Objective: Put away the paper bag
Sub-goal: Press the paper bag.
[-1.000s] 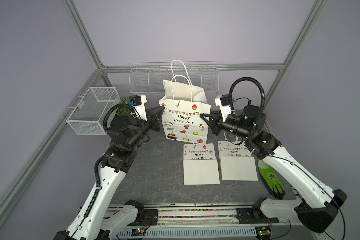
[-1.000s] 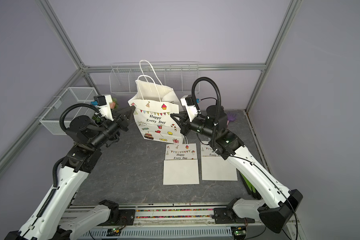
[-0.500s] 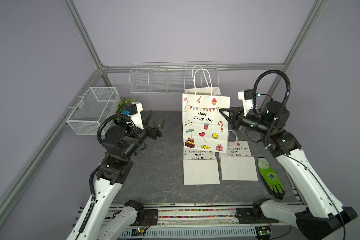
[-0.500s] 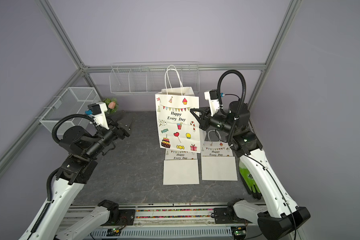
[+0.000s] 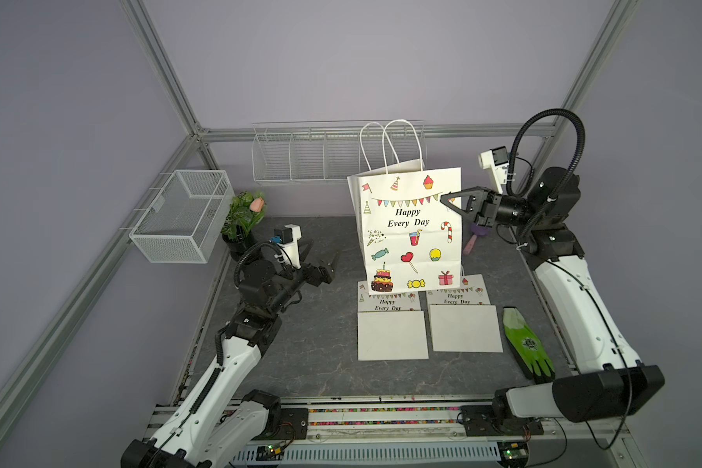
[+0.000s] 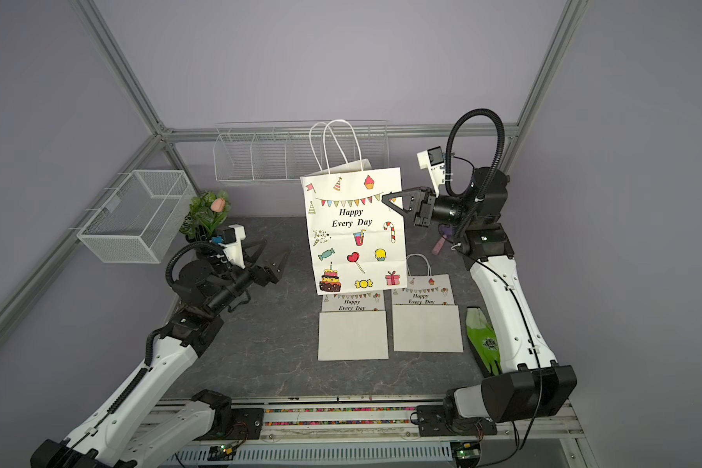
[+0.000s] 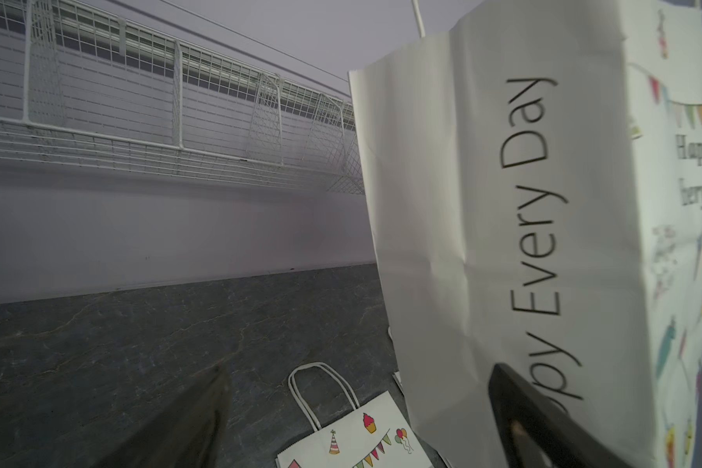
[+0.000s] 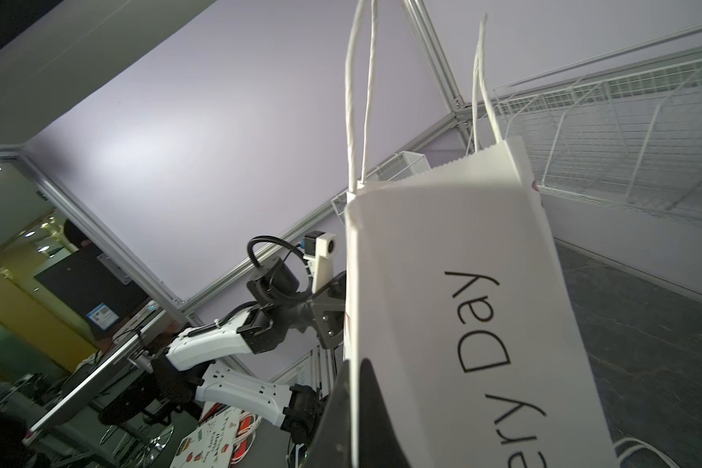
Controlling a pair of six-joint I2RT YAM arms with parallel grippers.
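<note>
White paper bag [image 5: 410, 231], printed "Happy Every Day", is held upright over the middle of the grey table [image 5: 300, 356], pinched high on the edge nearest the right arm by the closed jaws of the right gripper [image 5: 446, 198]. Whether its base touches the table cannot be made out in either top view. Its lower edge hides the tops of a folded bag [image 5: 392, 332] and a second folded bag [image 5: 465, 326], which are laid flat side by side in front.

A pink-handled item [image 5: 471, 242], too small to identify, is partly concealed beneath the right arm. In the right wrist view the bag fills much of the frame, its lettering is cut off, and only dark slivers of the jaws are seen either side of the paper edge. In the left wrist view the bag's side panel is cropped and the fingers [image 7: 535, 421] are blurred.

The left gripper [image 5: 323, 249] is seen with its jaws spread wide and empty, near the bag's side but apart from it.
</note>
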